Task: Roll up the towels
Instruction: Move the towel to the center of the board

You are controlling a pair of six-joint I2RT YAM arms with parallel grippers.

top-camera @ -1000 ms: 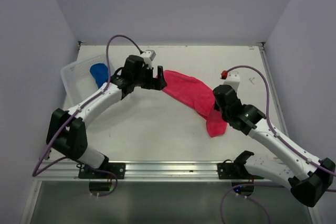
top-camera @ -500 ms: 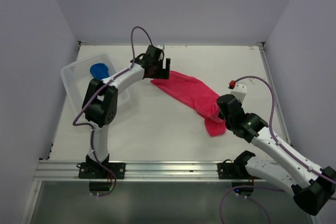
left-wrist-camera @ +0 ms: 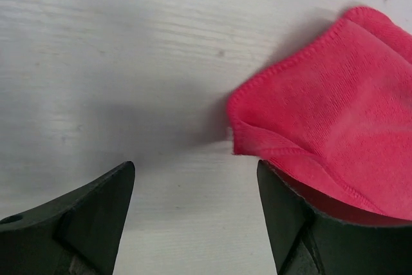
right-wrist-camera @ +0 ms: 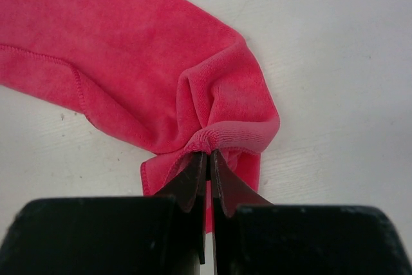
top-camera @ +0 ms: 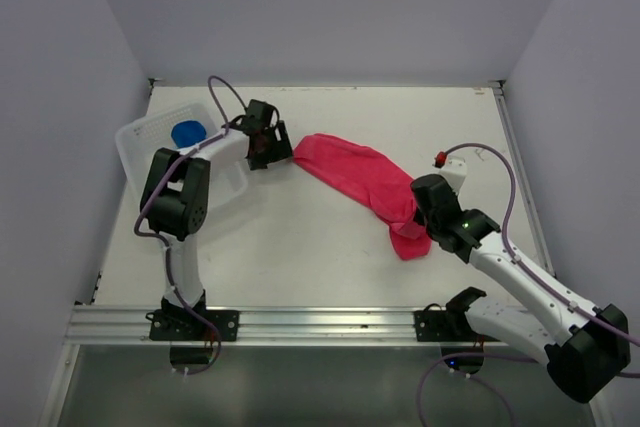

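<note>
The pink-red towel (top-camera: 355, 175) lies stretched diagonally across the middle of the table, bunched at its near right end. My right gripper (top-camera: 414, 217) is shut on that bunched end; in the right wrist view a fold of the pink-red towel (right-wrist-camera: 161, 75) is pinched at the tips of the right gripper (right-wrist-camera: 207, 154). My left gripper (top-camera: 274, 151) stands open just left of the towel's far corner. In the left wrist view only bare table lies between the jaws of the left gripper (left-wrist-camera: 196, 214), with the towel corner (left-wrist-camera: 322, 114) beside the right finger (left-wrist-camera: 302, 230). The blue towel (top-camera: 187, 133) sits in the basket.
A white slotted plastic basket (top-camera: 135, 147) stands at the far left, close to the left wall. Grey walls enclose the table on three sides. A metal rail (top-camera: 320, 322) with the arm bases runs along the near edge.
My left gripper has drawn back leftward off the towel's far corner toward the basket, its jaws narrowing a little. The right gripper keeps its hold and has moved lower.
</note>
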